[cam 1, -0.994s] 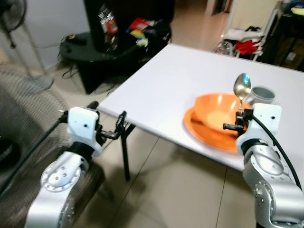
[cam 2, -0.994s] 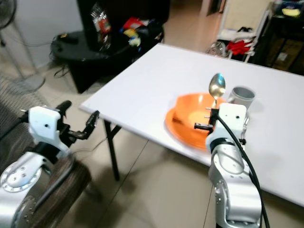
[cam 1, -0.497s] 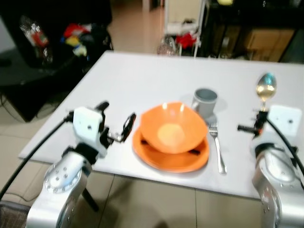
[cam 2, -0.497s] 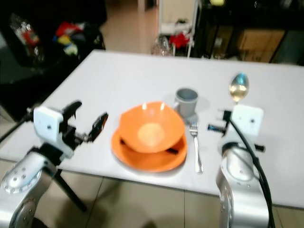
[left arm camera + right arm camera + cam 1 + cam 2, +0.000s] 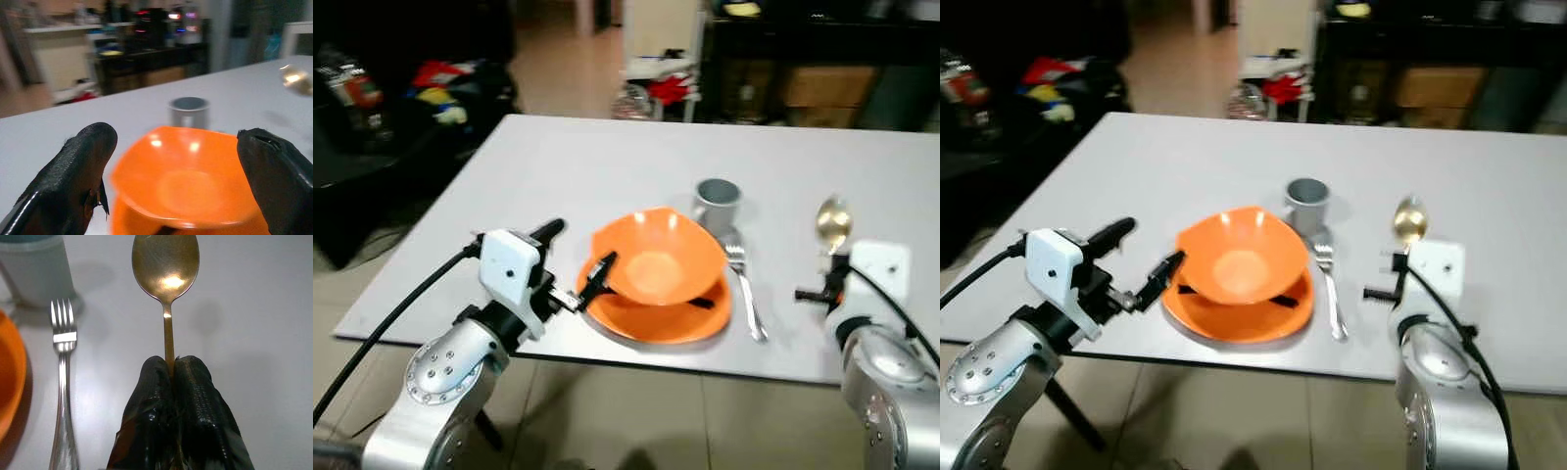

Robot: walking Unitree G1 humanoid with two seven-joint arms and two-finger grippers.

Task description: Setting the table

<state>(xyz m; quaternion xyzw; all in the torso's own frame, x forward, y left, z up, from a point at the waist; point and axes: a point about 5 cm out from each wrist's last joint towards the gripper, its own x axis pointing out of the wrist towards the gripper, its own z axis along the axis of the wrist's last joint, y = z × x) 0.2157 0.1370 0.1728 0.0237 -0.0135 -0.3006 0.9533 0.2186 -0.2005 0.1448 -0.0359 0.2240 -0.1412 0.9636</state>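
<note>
An orange bowl (image 5: 656, 264) sits on an orange plate (image 5: 658, 315) near the front edge of the white table (image 5: 578, 166). A grey cup (image 5: 717, 201) stands behind it and a fork (image 5: 744, 289) lies to its right. My right gripper (image 5: 172, 369) is shut on the handle of a gold spoon (image 5: 165, 264), held above the table to the right of the fork (image 5: 62, 382). My left gripper (image 5: 578, 264) is open just left of the bowl (image 5: 183, 183), its fingers (image 5: 73, 169) spread either side of it in the left wrist view.
A dark cabinet with coloured clutter (image 5: 372, 98) stands to the left of the table. Shelves and furniture (image 5: 803, 59) line the far side. Bare tabletop stretches to the right of the spoon (image 5: 1410, 220) and behind the cup (image 5: 1307, 201).
The camera swung so the place setting now lies straight ahead. My left gripper has come closer to the bowl's left edge. The spoon stays gripped and has come lower, closer to the table.
</note>
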